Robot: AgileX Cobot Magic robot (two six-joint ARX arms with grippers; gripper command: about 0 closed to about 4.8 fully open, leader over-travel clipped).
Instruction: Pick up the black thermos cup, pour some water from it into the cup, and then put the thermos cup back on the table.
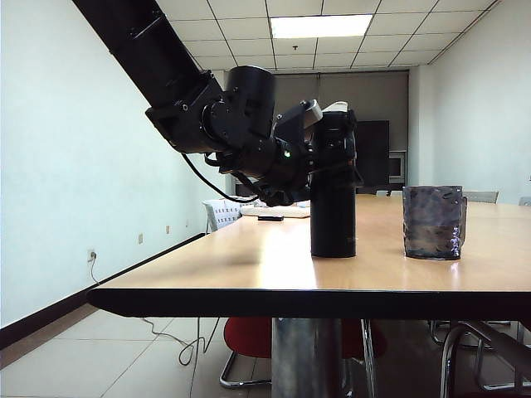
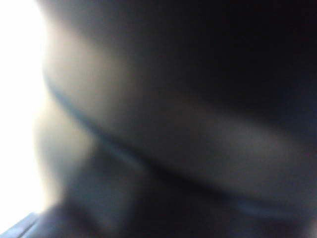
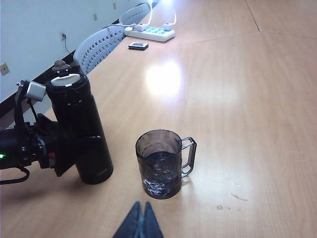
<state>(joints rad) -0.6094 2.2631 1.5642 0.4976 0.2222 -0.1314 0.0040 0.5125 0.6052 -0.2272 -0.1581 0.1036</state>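
Item: black thermos cup (image 3: pixel 81 131). Tall, slim, matte black cylinder with a whitish rim at the open mouth and the flip lid hinged back. It stands upright on the table (image 1: pixel 249 265).

Landmark: the cup (image 3: pixel 163 168), a short, dark translucent glass mug, its handle turned away from the thermos cup. The thermos cup is placed near it, apart and not touching, on the side opposite the handle. Some liquid is seen inside the mug.

Left gripper (image 3: pixel 59 148): set against the mid-body of the thermos cup, on the side away from the mug. The jaws stand spread wide; one finger (image 3: pixel 64 158) lies along the wall. No firm closure on the cylinder is shown. The left wrist view is filled by a dark blur, judged to be the thermos wall at close range.

Right gripper (image 3: pixel 140 223): held above the table, on the near side of the mug in the right wrist view, fingertips pressed together, nothing between them.

Handling, judged: a rigid shell, probably metal, which will not yield under pressure. Weight is likely moderate if water is carried. The matte wall should offer fair friction, though a round section can twist between flat pads. Hold is best taken at mid-height, below the lid hinge, so the mouth stays free for pouring. The glass mug is fragile, so contact with it should be avoided.
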